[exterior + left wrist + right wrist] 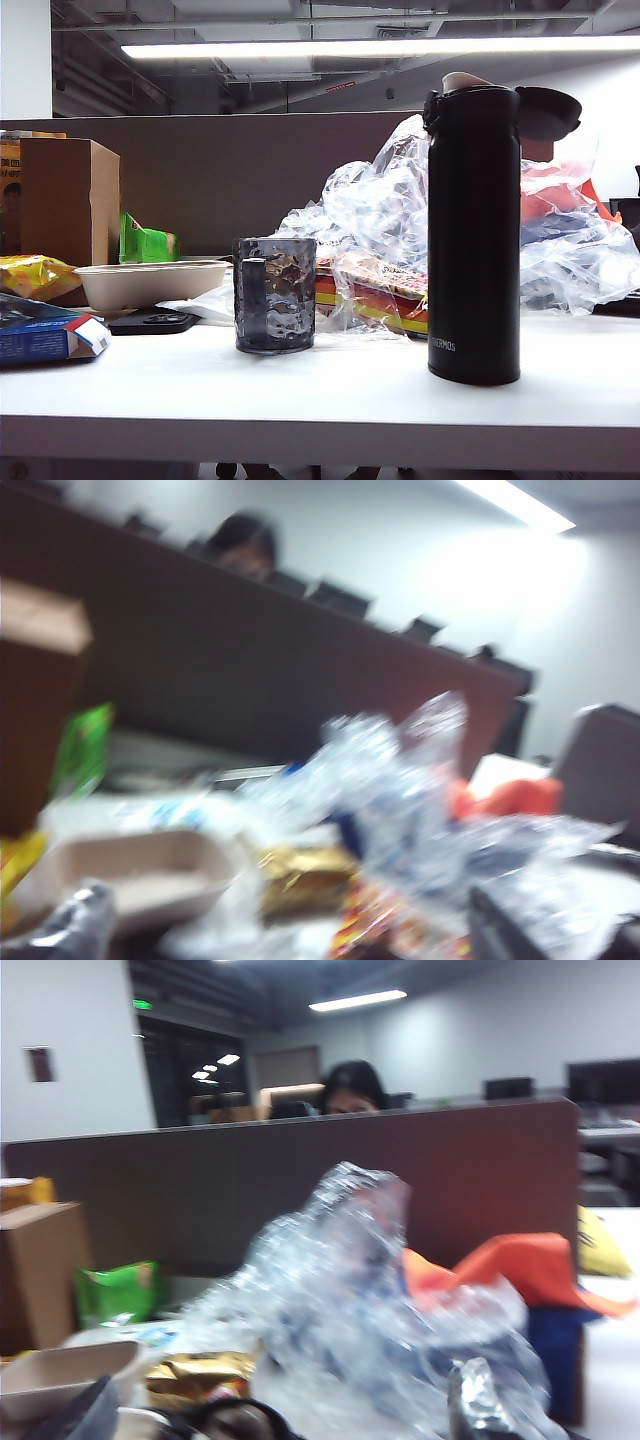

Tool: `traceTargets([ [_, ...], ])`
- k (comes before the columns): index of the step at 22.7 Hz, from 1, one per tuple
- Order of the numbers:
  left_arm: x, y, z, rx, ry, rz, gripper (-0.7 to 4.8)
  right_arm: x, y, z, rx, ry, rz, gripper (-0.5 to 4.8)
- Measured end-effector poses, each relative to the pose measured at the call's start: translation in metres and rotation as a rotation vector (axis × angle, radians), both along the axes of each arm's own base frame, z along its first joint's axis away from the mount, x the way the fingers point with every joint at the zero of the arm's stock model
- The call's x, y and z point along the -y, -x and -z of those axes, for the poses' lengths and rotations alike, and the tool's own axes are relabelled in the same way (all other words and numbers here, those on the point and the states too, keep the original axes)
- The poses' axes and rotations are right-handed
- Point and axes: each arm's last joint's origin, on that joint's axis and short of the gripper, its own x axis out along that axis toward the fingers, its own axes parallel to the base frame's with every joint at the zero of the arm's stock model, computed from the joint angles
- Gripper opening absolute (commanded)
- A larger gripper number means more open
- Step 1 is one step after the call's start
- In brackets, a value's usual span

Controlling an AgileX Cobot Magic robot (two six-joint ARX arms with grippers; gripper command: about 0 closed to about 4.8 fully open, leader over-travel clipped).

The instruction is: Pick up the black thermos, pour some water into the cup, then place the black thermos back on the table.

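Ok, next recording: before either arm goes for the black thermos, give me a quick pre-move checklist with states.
1. Tall matte-black thermos upright on the white table: ok.
2. Its flip lid open, spout exposed: ok.
3. Smoky dimpled translucent cup upright, apart from the thermos: ok.
4. Cup contents: cannot tell.
5. Left and right grippers in view: ok, the wrist pictures show their fingers.
6. Crinkled clear plastic behind the thermos, clear of a grasp: cannot tell.

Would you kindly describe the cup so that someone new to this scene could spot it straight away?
On the white table, look left of the tall black thermos, in front of the crumpled clear plastic. The cup stands there upright, apart from the thermos. It is short, smoky grey and dimpled, unlike the wide beige bowl behind it to the left.
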Motion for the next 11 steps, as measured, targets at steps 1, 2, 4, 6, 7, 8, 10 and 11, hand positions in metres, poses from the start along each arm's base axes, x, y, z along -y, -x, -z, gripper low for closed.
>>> traceTargets([
  [1, 0.002, 0.001, -0.012, 0.019, -0.011, 0.062, 4.79, -0.001, 0.003, -0.007, 0.012, 0.005, -0.041, 4.79],
  [2, 0.003, 0.001, -0.016, 0.012, -0.019, 0.095, 4.79, -0.003, 0.003, -0.009, 0.012, -0.006, -0.077, 4.79],
  [4, 0.006, -0.006, -0.022, -0.032, -0.024, 0.141, 4.79, -0.007, 0.003, -0.006, -0.050, -0.059, -0.187, 4.79],
  [6, 0.008, -0.016, -0.022, -0.080, -0.024, 0.161, 4.79, -0.011, 0.002, 0.000, -0.125, -0.091, -0.261, 4.79],
  [7, 0.010, -0.021, -0.026, -0.105, -0.026, 0.186, 4.79, -0.013, 0.002, 0.000, -0.121, -0.081, -0.261, 4.79],
  [8, 0.011, -0.023, -0.028, -0.108, -0.030, 0.195, 4.79, -0.013, 0.004, -0.005, -0.104, -0.062, -0.243, 4.79],
  [10, 0.016, -0.029, -0.038, -0.093, -0.085, 0.224, 4.79, -0.012, 0.012, -0.027, -0.058, 0.003, -0.190, 4.79],
  [11, 0.019, -0.035, -0.039, -0.095, -0.130, 0.238, 4.79, -0.012, 0.012, -0.036, -0.081, 0.057, -0.174, 4.79],
])
